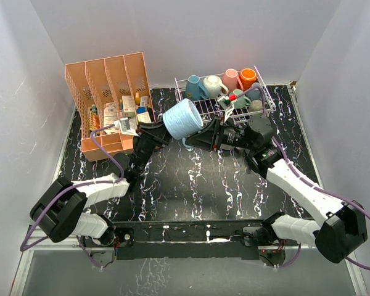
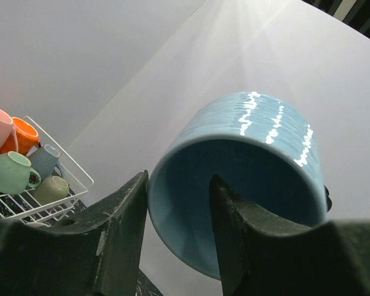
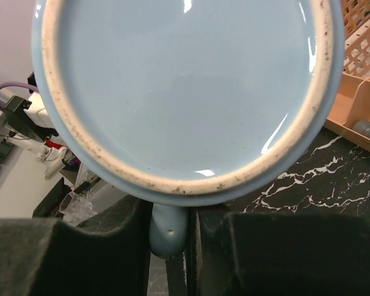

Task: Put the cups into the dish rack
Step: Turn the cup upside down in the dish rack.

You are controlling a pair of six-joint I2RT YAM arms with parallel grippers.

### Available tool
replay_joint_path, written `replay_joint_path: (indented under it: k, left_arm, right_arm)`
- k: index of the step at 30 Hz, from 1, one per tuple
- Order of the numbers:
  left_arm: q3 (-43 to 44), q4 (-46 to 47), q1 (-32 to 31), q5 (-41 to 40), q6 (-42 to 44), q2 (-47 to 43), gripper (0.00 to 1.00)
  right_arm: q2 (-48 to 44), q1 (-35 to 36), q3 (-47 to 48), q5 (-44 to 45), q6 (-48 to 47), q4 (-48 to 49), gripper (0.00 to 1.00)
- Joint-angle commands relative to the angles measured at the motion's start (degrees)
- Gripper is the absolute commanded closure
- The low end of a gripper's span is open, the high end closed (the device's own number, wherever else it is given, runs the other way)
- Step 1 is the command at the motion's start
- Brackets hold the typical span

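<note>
Right gripper is closed narrowly on the handle of a ribbed light blue ceramic mug, carrying it on its side in the air, mouth toward the left arm, base toward the right wrist. Left gripper has one finger inside the mouth and one outside. Its jaws stand wider than the mug wall between them, so the grip looks slack rather than clamped.

This mug hangs above the black white-veined worktop, just off the near left corner of the white wire dish rack, which stands at the worktop's far right. A salmon-pink slotted plastic organizer stands at the far left.

Most of the loading looks done. The rack holds a teal mug, cream mug, pink mug, orange mug, mint-green mug, olive mug and grey-blue mug. A pale cup shows partly under the right gripper on the worktop, so the blue one isn't the last, and it is not yet over the rack.
</note>
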Motion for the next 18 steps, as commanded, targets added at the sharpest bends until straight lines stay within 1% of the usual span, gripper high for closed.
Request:
replay_joint_path:
  k: [1,5,10,18]
  left_arm:
    - [-1.2,13.1,-0.3,-2.5,-0.4,-3.3,0.55]
    - [-2.2,13.1,-0.3,-2.9,-0.9,-3.5,0.50]
    - [-4.3,13.1,-0.3,-4.1,-1.4,-4.2,0.47]
    - [-7.5,12.6,-0.3,-6.9,-2.3,-5.1,0.47]
  right_arm:
    - [-0.7,-1.2,3.9,-0.6,-2.6,6.9,0.92]
    - [-0.2,-2.4,4.5,0.4,-3.1,5.8,0.92]
    - [0.3,-3.6,5.1,0.2,-4.2,5.5,0.92]
    - [1.3,-5.2,6.7,0.1,-7.7,4.2,0.92]
